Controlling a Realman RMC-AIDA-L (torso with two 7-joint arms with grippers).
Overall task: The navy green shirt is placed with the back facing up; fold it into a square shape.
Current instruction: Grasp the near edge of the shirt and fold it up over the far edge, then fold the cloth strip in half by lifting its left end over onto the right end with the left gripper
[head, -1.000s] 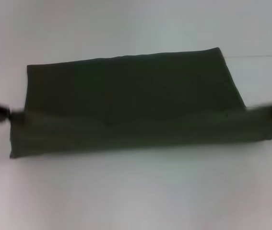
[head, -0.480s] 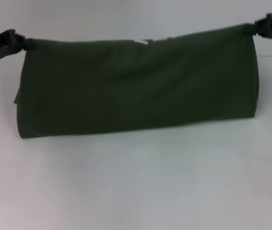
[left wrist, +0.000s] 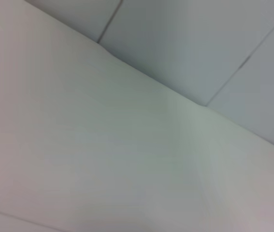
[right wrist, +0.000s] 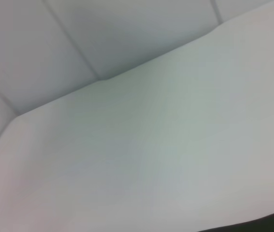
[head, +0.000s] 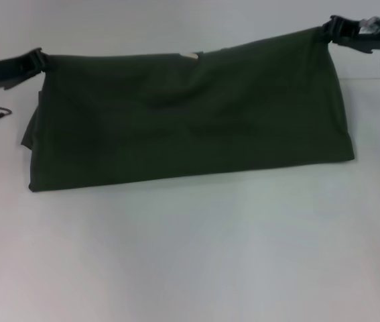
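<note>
- The navy green shirt [head: 190,114] is a wide dark olive band folded over on itself, plain on the side that shows, spread across the white desk [head: 196,255] from 9 o'clock to 3 o'clock in the head view.
- Its near fold runs in a straight, slightly slanted line, lower at the 9 o'clock end and higher at the 3 o'clock end, and rests on the desk.
- Its far edge is drawn taut between the two end effectors; a small pale fleck, perhaps a label, shows at that edge near 12 o'clock.
- Soft creases cross the middle of the cloth, and a second layer peeks out along the 9 o'clock side.
- The left end effector [head: 37,60] comes in from 10 o'clock, nearly level, its fingers pinched together on the shirt's far left corner.
- The right end effector [head: 328,29] reaches in from 2 o'clock, also nearly level, clamped on the far right corner, which sits higher than the left one.
- The left wrist view shows only bare desk and pale wall panels; the right wrist view shows the same, with a dark sliver of the shirt at one corner.
</note>
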